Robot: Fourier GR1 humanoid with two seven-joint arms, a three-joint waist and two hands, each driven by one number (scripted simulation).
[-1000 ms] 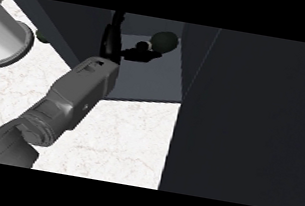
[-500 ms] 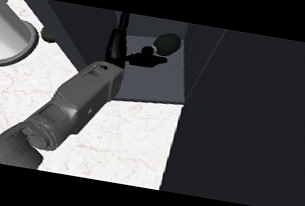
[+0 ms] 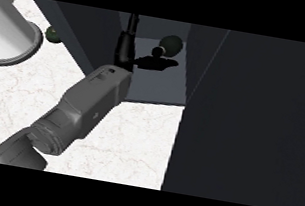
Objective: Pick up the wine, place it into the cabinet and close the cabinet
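The dark green glass wine bottle (image 3: 170,42) stands inside the dark grey open cabinet (image 3: 160,83), just beyond the left hand (image 3: 149,62), whose black fingers reach toward it; whether they clasp it I cannot tell. Glass is likely heavy, rigid, slippery and breakable, so the wide body suits holding better than the neck.

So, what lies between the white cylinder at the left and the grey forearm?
In the head view, a small dark green round object on the marble counter lies between the white cylinder and the grey forearm.

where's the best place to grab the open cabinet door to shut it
No handle shows on the tall dark cabinet door. Take its free edge nearest the robot, coming from the right. It stands open along the right of the grey cabinet interior, so it probably swings leftward to shut.
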